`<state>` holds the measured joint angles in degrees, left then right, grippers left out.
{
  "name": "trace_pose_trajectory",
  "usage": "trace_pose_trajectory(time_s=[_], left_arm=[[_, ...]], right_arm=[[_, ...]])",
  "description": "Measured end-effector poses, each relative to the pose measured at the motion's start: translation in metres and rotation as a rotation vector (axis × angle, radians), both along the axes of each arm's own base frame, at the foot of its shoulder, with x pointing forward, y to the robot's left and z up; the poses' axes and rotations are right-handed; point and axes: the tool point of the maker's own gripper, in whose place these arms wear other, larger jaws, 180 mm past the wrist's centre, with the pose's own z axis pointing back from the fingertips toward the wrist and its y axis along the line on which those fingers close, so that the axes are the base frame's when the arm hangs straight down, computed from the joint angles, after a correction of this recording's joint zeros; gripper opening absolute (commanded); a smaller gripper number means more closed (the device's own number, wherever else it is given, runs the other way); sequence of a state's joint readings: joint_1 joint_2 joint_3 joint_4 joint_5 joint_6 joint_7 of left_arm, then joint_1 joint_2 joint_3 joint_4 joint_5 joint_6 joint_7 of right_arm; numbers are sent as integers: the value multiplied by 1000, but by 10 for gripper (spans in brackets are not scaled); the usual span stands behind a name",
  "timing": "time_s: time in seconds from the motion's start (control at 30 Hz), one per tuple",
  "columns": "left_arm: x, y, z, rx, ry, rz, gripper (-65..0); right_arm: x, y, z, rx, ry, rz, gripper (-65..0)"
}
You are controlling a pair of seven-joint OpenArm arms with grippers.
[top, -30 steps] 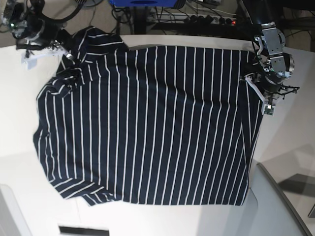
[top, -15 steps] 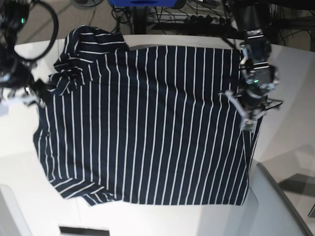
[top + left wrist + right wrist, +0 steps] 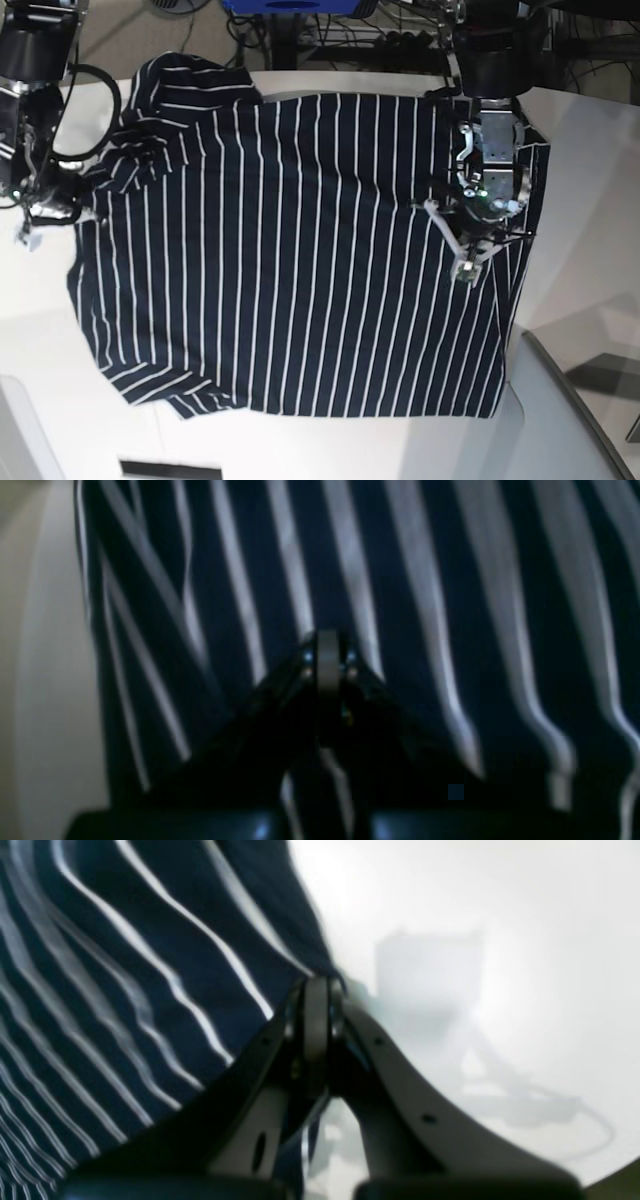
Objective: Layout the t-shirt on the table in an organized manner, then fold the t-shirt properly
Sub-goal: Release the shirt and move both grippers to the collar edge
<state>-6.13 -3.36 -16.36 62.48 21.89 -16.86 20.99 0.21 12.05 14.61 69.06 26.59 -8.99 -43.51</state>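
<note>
Black jaws of the left gripper [image 3: 327,650] stand pressed together, pale pads meeting in a thin line; in its wrist view striped cloth runs back between the fingers, so it appears to be pinching a fold of the t-shirt [image 3: 300,250], though the blur keeps that from being certain. In the base view this gripper [image 3: 468,265] sits over the right part of the shirt, well inside its right edge, with the arm reaching in from the far side.

The right gripper [image 3: 316,1005] is also closed, jaws tight against each other, right at the shirt's edge where dark fabric meets the white table [image 3: 500,915]. A sliver of cloth shows low between its fingers, but whether it is actually clamped cannot be told. In the base view that gripper [image 3: 35,225] is at the far left, just beside the shirt's left edge near a rumpled sleeve.

The navy shirt with thin white stripes lies spread flat across the middle of the table [image 3: 590,230], stripes running near to far. Its far-left corner is bunched and wrinkled, and a sleeve sticks out at the near left. Cables and dark equipment lie beyond the table's far edge.
</note>
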Motion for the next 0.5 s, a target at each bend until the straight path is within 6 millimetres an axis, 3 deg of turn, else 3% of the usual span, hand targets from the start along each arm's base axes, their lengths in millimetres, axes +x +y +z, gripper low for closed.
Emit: trace_pose_trajectory(time_s=[0.33, 0.5], left_arm=[[24, 6, -5, -28, 5, 9, -650], [46, -6, -8, -91, -67, -4, -650]], right_arm=[[43, -11, -10, 3, -104, 56, -648], [74, -18, -10, -128, -167, 147, -648]])
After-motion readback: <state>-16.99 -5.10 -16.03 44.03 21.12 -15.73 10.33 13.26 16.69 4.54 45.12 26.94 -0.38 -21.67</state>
